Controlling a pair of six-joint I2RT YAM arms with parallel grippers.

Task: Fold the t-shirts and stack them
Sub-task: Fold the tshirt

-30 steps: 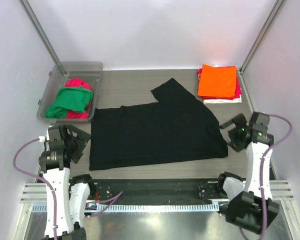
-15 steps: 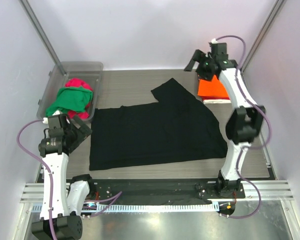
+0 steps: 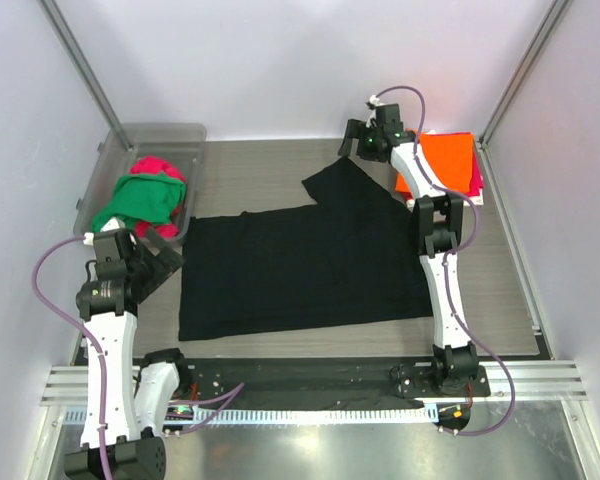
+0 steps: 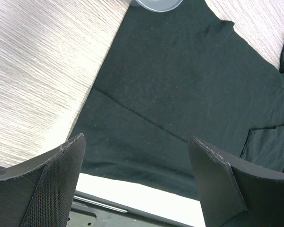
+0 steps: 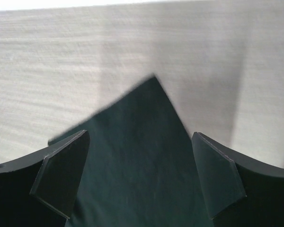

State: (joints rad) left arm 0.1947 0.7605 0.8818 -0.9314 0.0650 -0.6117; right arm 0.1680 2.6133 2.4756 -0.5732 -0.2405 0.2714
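A black t-shirt (image 3: pixel 310 265) lies spread flat across the middle of the table, with one sleeve pointing to the back. My left gripper (image 3: pixel 163 260) is open and empty just left of the shirt's left edge. In the left wrist view the shirt (image 4: pixel 189 90) fills the space between my open fingers (image 4: pixel 42 189). My right gripper (image 3: pixel 357 143) is open and empty above the tip of the back sleeve. That sleeve tip (image 5: pixel 142 142) shows between my open fingers (image 5: pixel 217 175) in the right wrist view. A folded stack with an orange shirt (image 3: pixel 448 163) on top lies at the back right.
A clear plastic bin (image 3: pixel 185 135) at the back left holds a green shirt (image 3: pixel 140 200) and a red one (image 3: pixel 158 166). Its corner (image 4: pixel 156 4) shows in the left wrist view. White walls enclose the table; a metal rail (image 3: pixel 300 375) runs along the near edge.
My right arm swung from the near right side to the back, now over the black shirt's sleeve tip. My left gripper rose slightly and moved a little to the back, toward the bin.
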